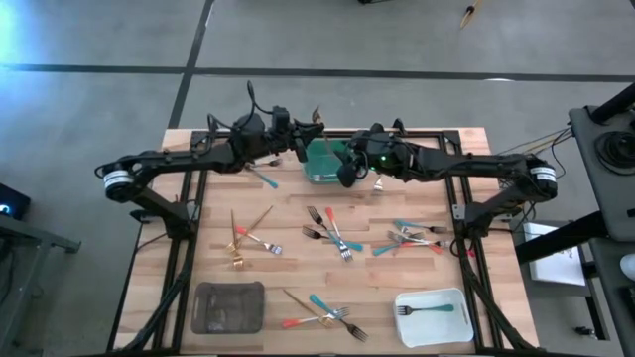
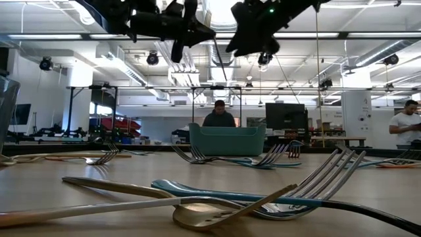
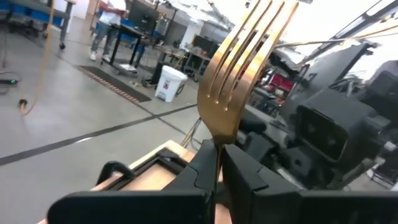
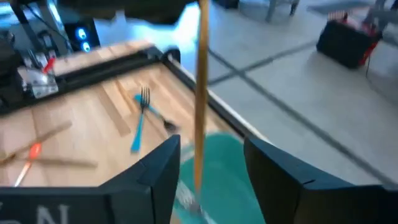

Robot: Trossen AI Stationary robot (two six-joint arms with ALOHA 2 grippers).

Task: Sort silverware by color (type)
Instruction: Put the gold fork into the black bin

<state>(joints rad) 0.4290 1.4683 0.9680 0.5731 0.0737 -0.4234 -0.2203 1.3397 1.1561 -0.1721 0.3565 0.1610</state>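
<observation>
My left gripper (image 1: 301, 142) is above the table's far edge, just left of the green tray (image 1: 319, 164), and is shut on a gold fork (image 1: 316, 121) whose tines (image 3: 245, 62) point up. My right gripper (image 1: 345, 171) hangs open over the green tray (image 4: 224, 168). In the right wrist view a slim gold shaft (image 4: 200, 93) runs between its spread fingers and touches neither. The other silverware, teal-handled, red-orange-handled and gold, lies scattered on the wooden table (image 1: 327, 233). My left gripper pinches the gold fork between its two fingers (image 3: 242, 174) at the neck just below the tines (image 3: 219, 142). The fork is lifted clear of the table. Its tines stick out past the fingertips and slant upward.
A white tray (image 1: 432, 315) at the near right holds one teal fork. A grey tray (image 1: 228, 307) sits at the near left. A teal fork (image 1: 263, 177) lies near the left gripper. Black frame bars cross the table. People stand in the room behind.
</observation>
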